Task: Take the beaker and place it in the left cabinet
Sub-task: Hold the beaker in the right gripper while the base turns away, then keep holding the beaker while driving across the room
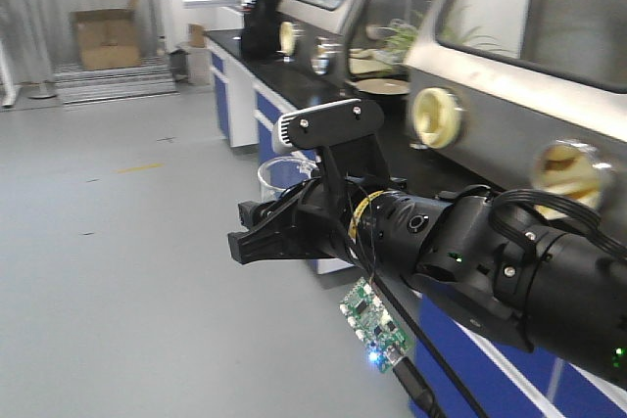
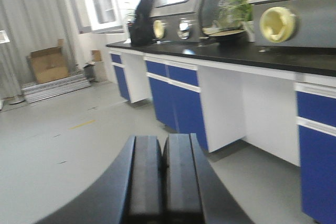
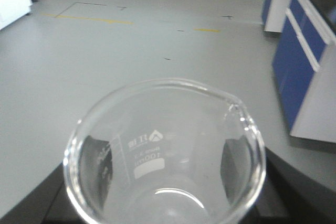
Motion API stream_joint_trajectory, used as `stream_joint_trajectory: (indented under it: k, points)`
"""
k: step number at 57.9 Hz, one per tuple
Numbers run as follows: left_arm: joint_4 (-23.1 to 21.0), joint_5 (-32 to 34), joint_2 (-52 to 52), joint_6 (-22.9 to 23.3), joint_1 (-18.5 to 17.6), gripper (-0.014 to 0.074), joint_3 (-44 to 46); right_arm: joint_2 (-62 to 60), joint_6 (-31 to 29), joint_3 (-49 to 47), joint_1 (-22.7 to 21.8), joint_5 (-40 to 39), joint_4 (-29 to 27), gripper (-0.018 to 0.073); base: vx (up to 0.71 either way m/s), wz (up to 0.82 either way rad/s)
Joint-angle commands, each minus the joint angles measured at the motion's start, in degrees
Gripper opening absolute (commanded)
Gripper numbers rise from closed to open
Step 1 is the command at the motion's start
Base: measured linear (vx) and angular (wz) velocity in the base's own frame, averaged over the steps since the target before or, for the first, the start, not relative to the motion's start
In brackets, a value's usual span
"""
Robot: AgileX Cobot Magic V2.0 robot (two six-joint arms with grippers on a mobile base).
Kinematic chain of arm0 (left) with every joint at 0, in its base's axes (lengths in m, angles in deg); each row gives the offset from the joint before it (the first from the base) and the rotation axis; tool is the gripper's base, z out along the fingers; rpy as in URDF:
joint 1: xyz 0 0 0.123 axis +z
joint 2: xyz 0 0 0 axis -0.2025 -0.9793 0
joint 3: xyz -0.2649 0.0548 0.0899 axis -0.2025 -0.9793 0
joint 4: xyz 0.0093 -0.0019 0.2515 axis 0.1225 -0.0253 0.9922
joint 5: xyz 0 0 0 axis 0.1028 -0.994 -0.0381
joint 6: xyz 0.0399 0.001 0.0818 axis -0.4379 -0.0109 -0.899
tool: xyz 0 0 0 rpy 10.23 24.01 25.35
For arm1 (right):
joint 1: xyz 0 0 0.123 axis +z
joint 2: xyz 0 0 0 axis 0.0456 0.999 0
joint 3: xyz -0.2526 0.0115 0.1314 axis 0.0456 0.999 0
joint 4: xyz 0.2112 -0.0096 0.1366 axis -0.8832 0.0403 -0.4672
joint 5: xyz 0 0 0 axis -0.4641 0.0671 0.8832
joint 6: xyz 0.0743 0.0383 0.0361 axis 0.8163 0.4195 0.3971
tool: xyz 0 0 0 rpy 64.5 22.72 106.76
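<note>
The empty beaker (image 3: 152, 150) sits clamped in the right jaws above open grey floor (image 3: 105, 51); blue cupboards (image 3: 296, 61) stand off rightward. Left jaws are pressed together, holding nothing.

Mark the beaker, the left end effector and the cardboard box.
beaker (image 3: 149, 156): right wrist view, on its printed glass wall.
left end effector (image 2: 164, 148): left wrist view, between the closed fingertips.
cardboard box (image 2: 50, 69): left wrist view, on its front face.
</note>
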Motion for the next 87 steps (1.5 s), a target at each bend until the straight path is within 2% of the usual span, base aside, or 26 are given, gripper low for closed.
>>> stream_joint_trajectory:
  k: [1,45,87]
  points:
    - [-0.2,4.3,1.1,0.2,0.0,0.0001,-0.9,-2.6,0.0,-1.9,-0.2,-4.0,0.7,-0.0004,0.20,0.48]
    - [-0.2,4.3,1.1,0.2,0.0,0.0001,-0.9,-2.6,0.0,-1.9,-0.2,-3.8,0.7,-0.0004,0.29,0.33]
    - [-0.2,4.3,1.1,0.2,0.0,0.0001,-0.9,-2.6,0.0,-1.9,-0.2,-4.1,0.7,-0.0004,0.52,0.14]
